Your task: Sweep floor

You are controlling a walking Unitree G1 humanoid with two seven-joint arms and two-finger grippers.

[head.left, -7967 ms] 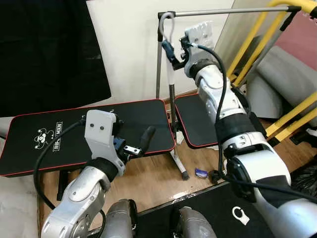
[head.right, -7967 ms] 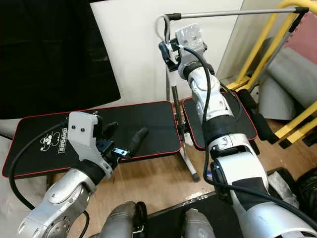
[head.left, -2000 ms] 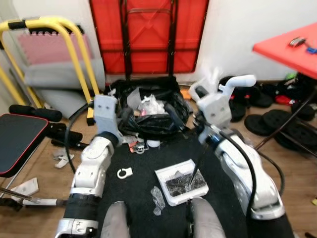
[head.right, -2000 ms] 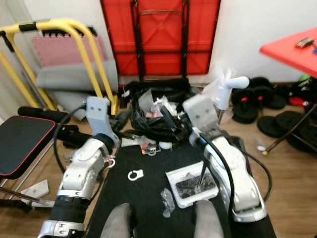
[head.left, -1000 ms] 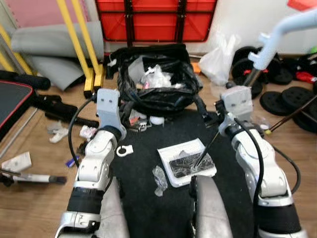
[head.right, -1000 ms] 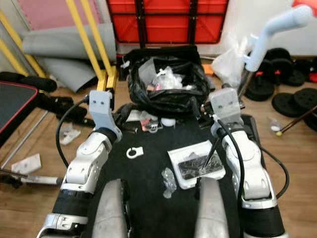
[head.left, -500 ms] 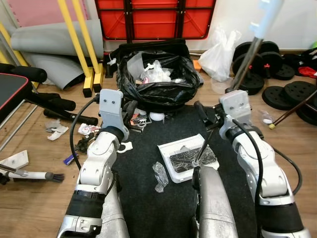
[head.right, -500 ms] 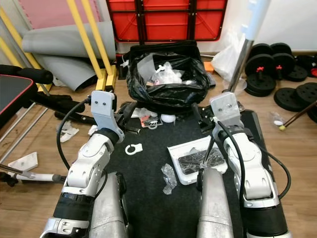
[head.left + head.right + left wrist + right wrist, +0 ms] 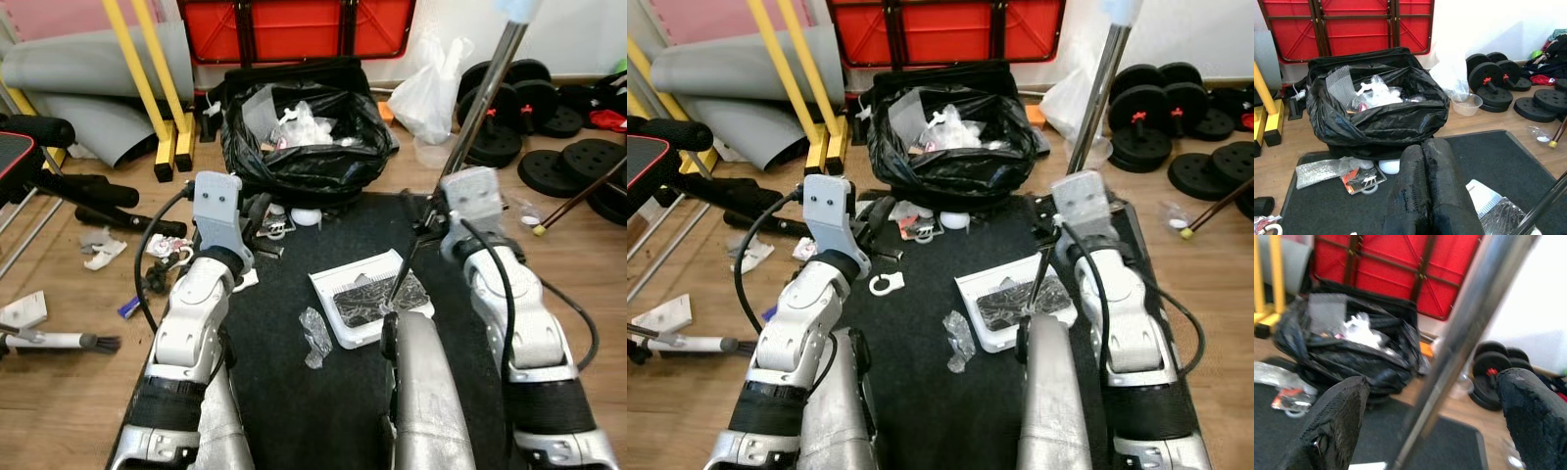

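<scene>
Dustpan (image 9: 370,296) nearer the trash-filled (plastic scraps) black bag (image 9: 306,137) now.

Home gym: weight plates (image 9: 571,168), bench (image 9: 12,155)

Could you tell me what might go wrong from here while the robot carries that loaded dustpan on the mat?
1. The right pincer stands open around the metal pole, so the pole could slip or swing.
2. The white dustpan holds dark debris and sits short of the black rubbish bag; a tilt could spill it back onto the black mat.
3. A crumpled plastic wrapper lies by the robot's legs and could be trodden on.
</scene>
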